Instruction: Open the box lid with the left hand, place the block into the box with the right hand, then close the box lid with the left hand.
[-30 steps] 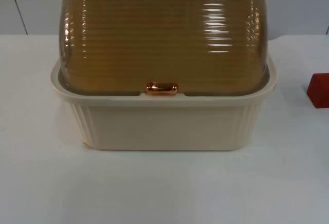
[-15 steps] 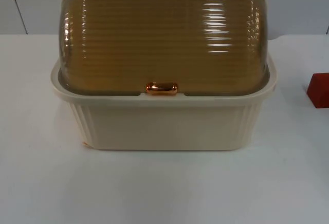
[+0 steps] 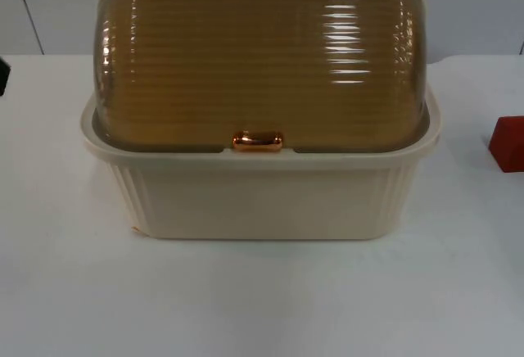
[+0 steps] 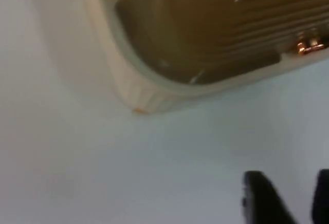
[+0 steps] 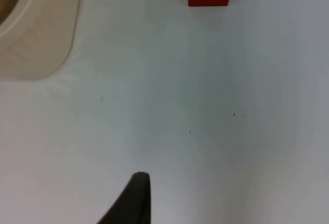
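White table top (image 3: 262, 300) up front, then the cream ribbed plastic box (image 3: 262, 197), long axis left-right, copper handle (image 3: 257, 141) facing the camera, amber ribbed dome lid (image 3: 262, 54) shut. Small red block (image 3: 508, 144) sits well right of it. Left gripper (image 4: 288, 198) hovers off the box's corner, fingers apart; right gripper (image 5: 134, 201) hangs over bare table, fingers' state I can't tell.

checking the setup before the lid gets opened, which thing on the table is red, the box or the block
The block is red. It sits on the white table, apart from the box, which is cream with an amber see-through lid, shut, and a copper handle.
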